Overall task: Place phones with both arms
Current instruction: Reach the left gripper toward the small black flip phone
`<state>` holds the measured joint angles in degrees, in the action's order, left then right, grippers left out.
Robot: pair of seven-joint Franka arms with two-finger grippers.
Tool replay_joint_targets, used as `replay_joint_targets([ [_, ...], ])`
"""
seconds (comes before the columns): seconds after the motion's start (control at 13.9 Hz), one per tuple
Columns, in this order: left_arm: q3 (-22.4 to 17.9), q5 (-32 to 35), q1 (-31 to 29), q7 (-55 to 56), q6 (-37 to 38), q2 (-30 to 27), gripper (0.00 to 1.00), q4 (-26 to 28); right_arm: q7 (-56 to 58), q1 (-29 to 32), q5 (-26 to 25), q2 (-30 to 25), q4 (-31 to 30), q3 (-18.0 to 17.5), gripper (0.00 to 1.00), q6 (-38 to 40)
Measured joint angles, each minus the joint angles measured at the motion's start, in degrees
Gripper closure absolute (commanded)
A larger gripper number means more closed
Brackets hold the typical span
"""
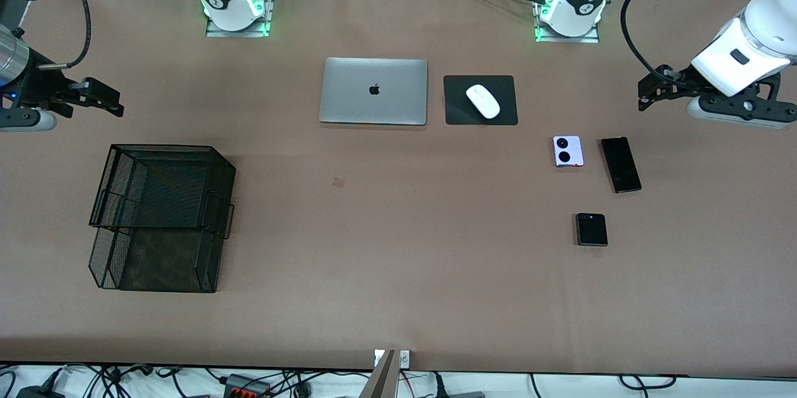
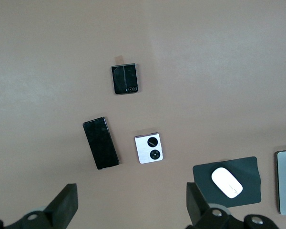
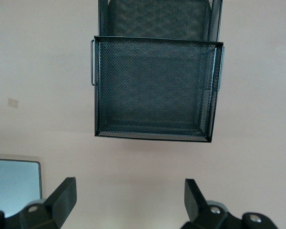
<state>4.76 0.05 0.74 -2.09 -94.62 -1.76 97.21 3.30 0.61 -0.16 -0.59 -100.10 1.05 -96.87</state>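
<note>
While nothing is held yet, my right gripper (image 1: 106, 99) hangs wide open over the bench's edge above the mesh tray (image 1: 162, 217), ready to receive; the lilac flip phone (image 1: 568, 151), slab phone (image 1: 621, 164) and black flip phone (image 1: 591, 229) lie toward my left arm's end, under my open, empty left gripper (image 1: 650, 91).

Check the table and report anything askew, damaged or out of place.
Nothing looks damaged or spilled. The long slim black phone lies slightly slanted beside the lilac flip phone. The black flip phone lies flat nearer the camera. A small tan scrap marks mid-table.
</note>
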Motion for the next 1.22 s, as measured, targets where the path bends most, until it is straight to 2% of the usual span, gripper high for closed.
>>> replay_joint_targets([
  [0.86, 0.18, 0.0, 0.14, 0.0, 0.47, 0.47, 0.0, -0.81, 0.0, 0.01, 0.0, 0.0, 0.01, 0.0, 0.0, 0.0],
  [1.22, 0.19, 0.0, 0.19, 0.0, 0.86, 7.2, 0.0, -2.71, 0.0, 0.07, -0.09, 0.0, 0.02, 0.05, 0.0, 0.01],
])
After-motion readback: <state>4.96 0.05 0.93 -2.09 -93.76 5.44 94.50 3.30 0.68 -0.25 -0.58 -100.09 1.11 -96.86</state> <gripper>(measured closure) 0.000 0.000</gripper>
